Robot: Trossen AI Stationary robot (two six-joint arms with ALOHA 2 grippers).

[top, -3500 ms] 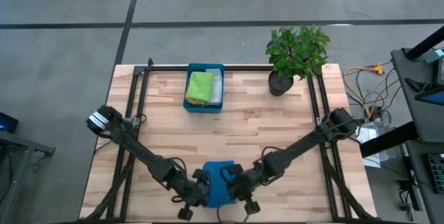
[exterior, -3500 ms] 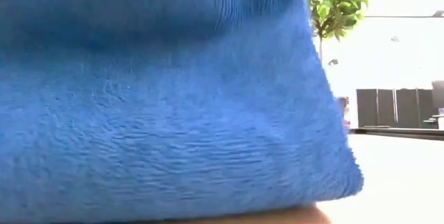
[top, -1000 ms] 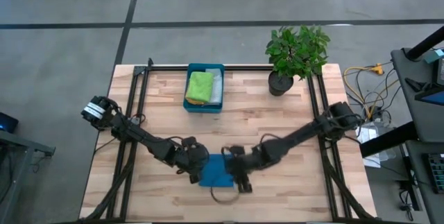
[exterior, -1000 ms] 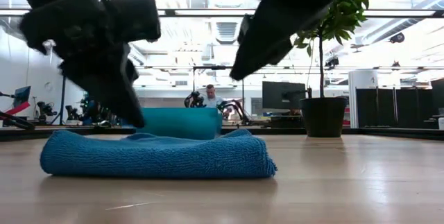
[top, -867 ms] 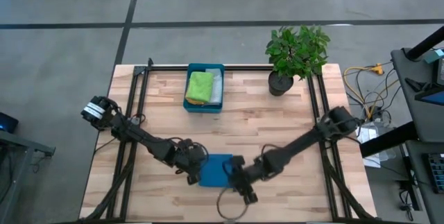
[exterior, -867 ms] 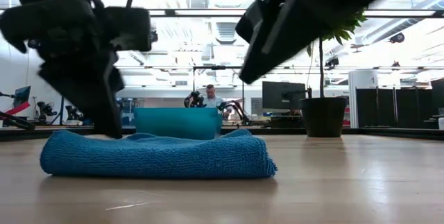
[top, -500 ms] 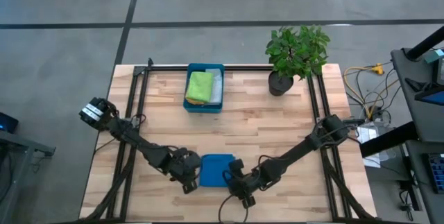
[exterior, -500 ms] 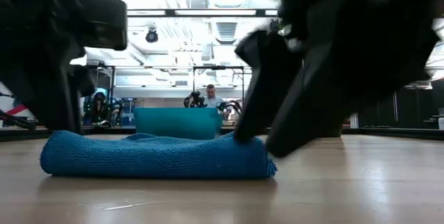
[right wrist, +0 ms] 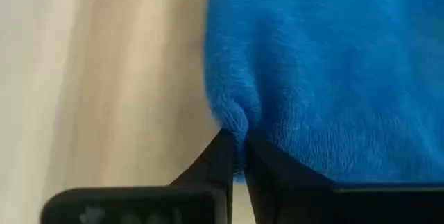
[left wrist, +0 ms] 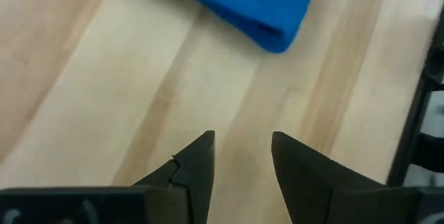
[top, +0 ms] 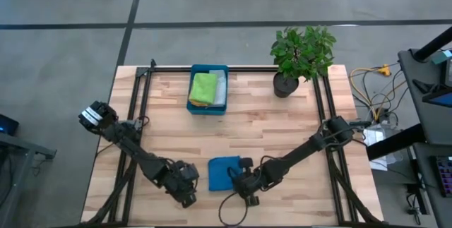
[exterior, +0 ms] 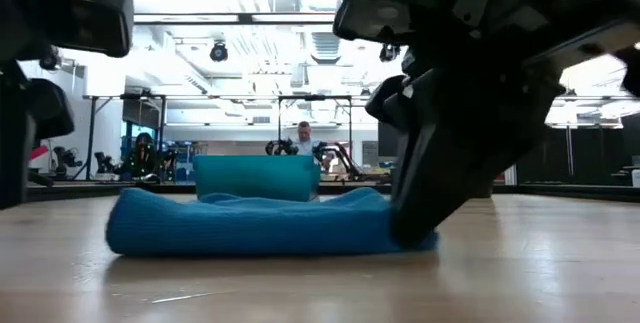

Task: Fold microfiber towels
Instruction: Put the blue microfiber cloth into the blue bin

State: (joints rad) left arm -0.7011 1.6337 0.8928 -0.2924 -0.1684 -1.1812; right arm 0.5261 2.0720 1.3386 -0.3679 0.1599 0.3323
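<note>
One second on, the left pincer (top: 185, 186) had backed off the blue towel (top: 224, 174) toward the desk's (top: 282, 129) near-left area, and the right pincer (top: 239, 179) had dropped onto the towel's right edge. The towel had shifted slightly rightward in the low view. It lay folded flat near the desk's front centre; its long axis could not be told from above. The left pincer stood partly open, holding nothing, apart from the towel. The right pincer was closed, pinching the towel's edge fold (right wrist: 232, 116). Both arms reached inward, low over the desk. The lime green towel (top: 204, 87) lay in the teal tray (top: 208, 110).
</note>
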